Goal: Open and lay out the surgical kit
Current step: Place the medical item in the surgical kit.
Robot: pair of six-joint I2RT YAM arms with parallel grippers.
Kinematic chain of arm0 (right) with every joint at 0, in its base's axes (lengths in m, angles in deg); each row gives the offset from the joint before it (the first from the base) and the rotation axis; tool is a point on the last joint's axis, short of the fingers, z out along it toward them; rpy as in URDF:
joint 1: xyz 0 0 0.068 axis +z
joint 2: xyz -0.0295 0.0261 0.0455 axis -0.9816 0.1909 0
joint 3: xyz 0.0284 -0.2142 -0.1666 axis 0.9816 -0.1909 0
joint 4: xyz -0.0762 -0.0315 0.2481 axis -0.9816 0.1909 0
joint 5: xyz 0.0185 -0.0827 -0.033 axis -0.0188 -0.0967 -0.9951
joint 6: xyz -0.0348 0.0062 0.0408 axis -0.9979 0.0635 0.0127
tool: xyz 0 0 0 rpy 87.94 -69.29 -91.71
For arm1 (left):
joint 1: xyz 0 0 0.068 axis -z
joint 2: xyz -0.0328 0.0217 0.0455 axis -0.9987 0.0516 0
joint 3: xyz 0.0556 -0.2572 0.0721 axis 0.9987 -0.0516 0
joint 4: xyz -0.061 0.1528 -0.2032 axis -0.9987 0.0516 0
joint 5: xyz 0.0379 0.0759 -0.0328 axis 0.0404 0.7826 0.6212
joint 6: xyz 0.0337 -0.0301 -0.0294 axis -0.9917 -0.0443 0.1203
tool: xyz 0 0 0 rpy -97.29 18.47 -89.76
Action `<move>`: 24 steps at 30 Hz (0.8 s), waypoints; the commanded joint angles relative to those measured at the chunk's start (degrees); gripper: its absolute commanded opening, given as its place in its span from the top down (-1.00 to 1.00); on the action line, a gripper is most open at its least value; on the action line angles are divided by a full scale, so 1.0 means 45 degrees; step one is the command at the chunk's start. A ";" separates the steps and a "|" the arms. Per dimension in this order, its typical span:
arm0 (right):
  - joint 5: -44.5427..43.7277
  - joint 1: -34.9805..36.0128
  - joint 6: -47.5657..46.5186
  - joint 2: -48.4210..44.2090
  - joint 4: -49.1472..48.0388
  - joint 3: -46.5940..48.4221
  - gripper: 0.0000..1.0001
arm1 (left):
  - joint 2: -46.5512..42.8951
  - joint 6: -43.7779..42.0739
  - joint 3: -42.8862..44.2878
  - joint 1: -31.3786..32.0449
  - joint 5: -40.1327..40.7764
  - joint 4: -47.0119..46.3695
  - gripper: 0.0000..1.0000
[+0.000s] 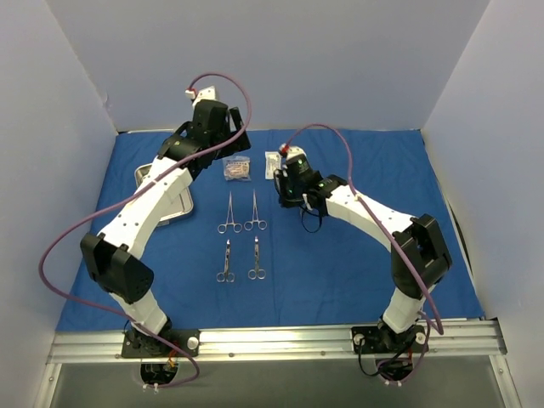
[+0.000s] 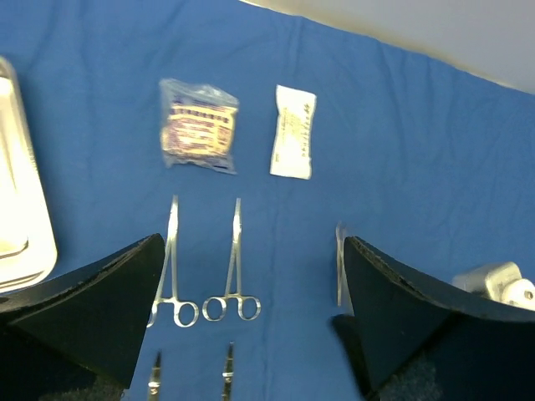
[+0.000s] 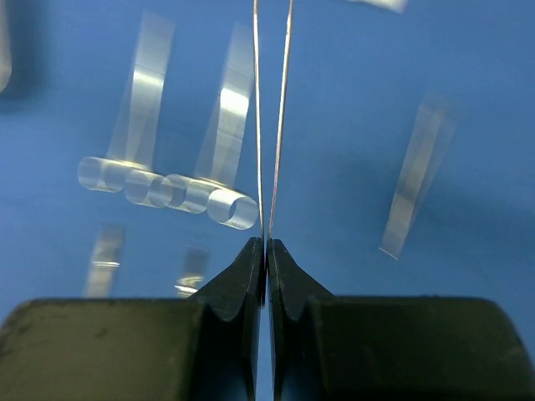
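Steel tweezers (image 3: pixel 257 125) sit in the right gripper (image 3: pixel 266 247), its jaws shut tight where the two thin prongs meet. In the right wrist view the prongs run straight out toward 12 o'clock, in line with the fingers. On the blue cloth wrap (image 1: pixel 357 280) below, a second pair of tweezers (image 3: pixel 414 175) lies blurred at about 2 o'clock from the jaws, its long axis roughly parallel to the held pair. In the top view the four ring-handled forceps (image 1: pixel 228 212) lie in two rows at 9 o'clock of the right gripper, long axes running 12 to 6.

I judge the coming move is to set the held tweezers down beside the second pair, prongs along that same 12-to-6 line. The right arm is the nearer one: it rises from its base at 5 o'clock, folds at the elbow and sends its forearm toward 10 o'clock.

The left gripper (image 2: pixel 253 251) hangs at the back by the packets with jaws wide and nothing between them. From it, the two clear packets (image 2: pixel 198 125) lie at about 5 o'clock and the steel tray (image 2: pixel 21 209) at 9 o'clock.
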 commanded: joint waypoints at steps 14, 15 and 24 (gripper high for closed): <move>-0.1920 -0.2224 0.0183 0.0068 0.0743 -0.2048 1.00 | -0.2836 -0.0479 -0.3583 -0.3121 0.0102 -0.0215 -0.93; -0.1881 -0.2224 0.0261 0.0186 0.0840 -0.1834 1.00 | -0.2874 -0.0538 -0.3643 -0.3200 0.0121 -0.0195 -0.93; -0.1607 -0.2185 0.0691 0.1086 0.0978 -0.1383 1.00 | -0.2797 -0.0616 -0.4189 -0.3494 0.0024 -0.0156 -0.92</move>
